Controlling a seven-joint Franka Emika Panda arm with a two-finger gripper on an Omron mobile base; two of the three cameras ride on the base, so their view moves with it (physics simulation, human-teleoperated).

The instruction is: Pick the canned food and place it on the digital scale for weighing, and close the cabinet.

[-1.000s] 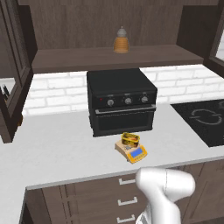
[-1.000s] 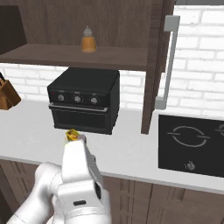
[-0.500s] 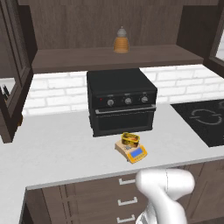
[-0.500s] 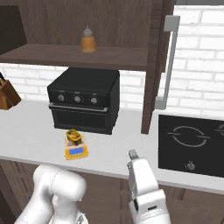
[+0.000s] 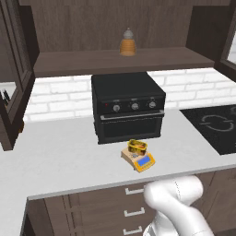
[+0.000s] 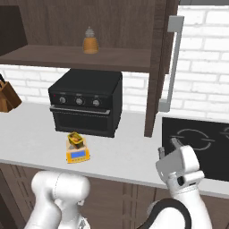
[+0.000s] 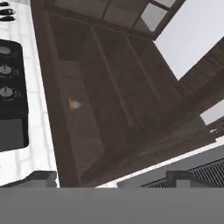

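The canned food [image 5: 137, 147] [image 6: 75, 139], a short yellow can with a dark top, stands on the tan-orange digital scale [image 5: 143, 162] [image 6: 78, 155] in front of the oven. My gripper [image 6: 167, 149] is open and holds nothing, well to the right of the scale, over the counter's front edge by the cooktop. In the hand view the gripper [image 7: 111, 177] has its tips wide apart and looks up into the cabinet [image 7: 109, 87]. The cabinet door [image 6: 156, 58] stands open, edge-on, with a long silver handle [image 6: 173, 58]. Another open door [image 5: 11, 78] hangs at the left.
A black toaster oven [image 5: 126, 106] [image 6: 87, 100] sits at the back of the white counter [image 5: 60, 152]. An orange bottle [image 5: 127, 42] [image 6: 90, 40] [image 7: 74, 104] stands on the shelf above. A black cooktop [image 6: 197, 143] lies at the right, drawers [image 5: 129, 203] below.
My arm has swung from over the scale to the right, toward the cooktop and the open door. The can stays on the scale, now uncovered in the right base view.
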